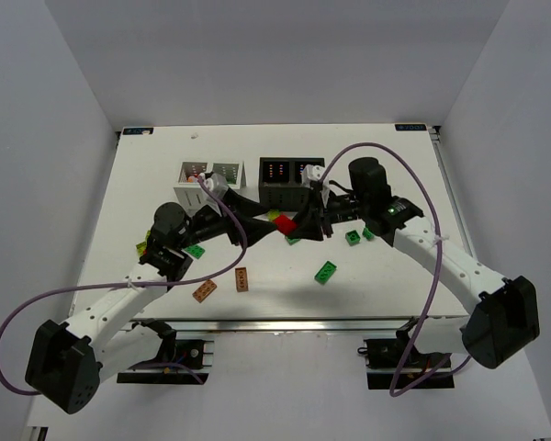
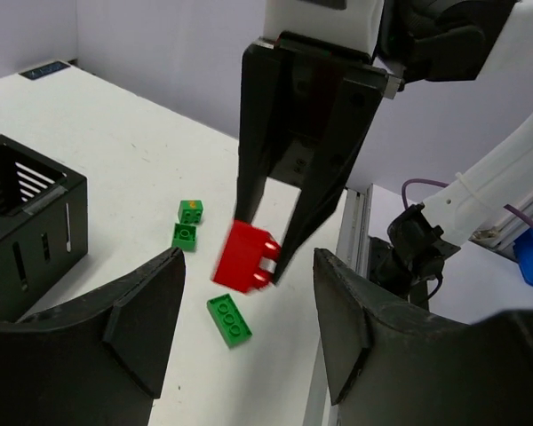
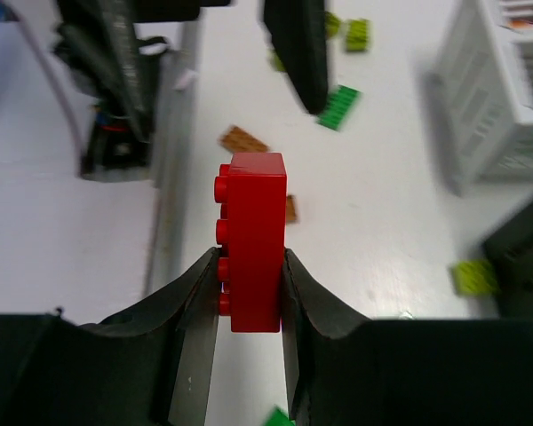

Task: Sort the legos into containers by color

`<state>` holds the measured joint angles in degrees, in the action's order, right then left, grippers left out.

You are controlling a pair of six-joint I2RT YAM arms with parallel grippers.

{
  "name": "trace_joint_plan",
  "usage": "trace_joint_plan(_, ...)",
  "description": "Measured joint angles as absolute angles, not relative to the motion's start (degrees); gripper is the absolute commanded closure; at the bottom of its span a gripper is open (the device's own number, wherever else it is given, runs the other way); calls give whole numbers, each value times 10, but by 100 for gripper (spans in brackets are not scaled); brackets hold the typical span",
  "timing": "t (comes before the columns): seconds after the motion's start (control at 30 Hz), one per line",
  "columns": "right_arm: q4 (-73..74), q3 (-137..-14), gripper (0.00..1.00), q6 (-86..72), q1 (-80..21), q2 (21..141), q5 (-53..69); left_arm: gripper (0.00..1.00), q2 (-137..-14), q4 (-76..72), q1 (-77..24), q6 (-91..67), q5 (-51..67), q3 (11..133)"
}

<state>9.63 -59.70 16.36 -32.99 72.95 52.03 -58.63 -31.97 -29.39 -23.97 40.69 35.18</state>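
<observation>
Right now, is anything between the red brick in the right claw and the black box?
A small lime-green brick lies between the red brick and the black box just behind it. The open left claw sits close beside the brick; its arm crosses the way to the white box.

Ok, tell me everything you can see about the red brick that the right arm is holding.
The glossy red studded plastic brick is an oblong block with a row of round studs on one face, turned sideways. It is clamped between the two black fingers of the right end effector, one on the studded face, one opposite, its far end sticking out past the fingertips. It appears lifted clear of the white table, near the black perforated box. Nothing else touches it.
</observation>
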Motion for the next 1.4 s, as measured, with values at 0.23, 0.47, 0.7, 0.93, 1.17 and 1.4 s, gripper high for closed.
trace_joint_plan(0.23, 85, -592, 100, 150, -334, 754, 633, 30, -578, -322, -294, -234, 399, 352)
trace_joint_plan(0.47, 51, -563, 100, 130, -335, 727, 662, 29, -591, -331, -294, -247, 427, 352)
trace_joint_plan(0.7, 34, -545, 100, 120, -335, 724, 653, 29, -623, -340, -294, -274, 474, 353)
trace_joint_plan(0.93, 10, -542, 100, 105, -335, 723, 642, 29, -622, -360, -295, -288, 494, 353)
trace_joint_plan(1.17, -3, -536, 100, 94, -335, 723, 631, 29, -631, -366, -303, -292, 505, 353)
trace_joint_plan(1.4, -20, -526, 100, 76, -335, 712, 614, 36, -651, -351, -310, -281, 504, 353)
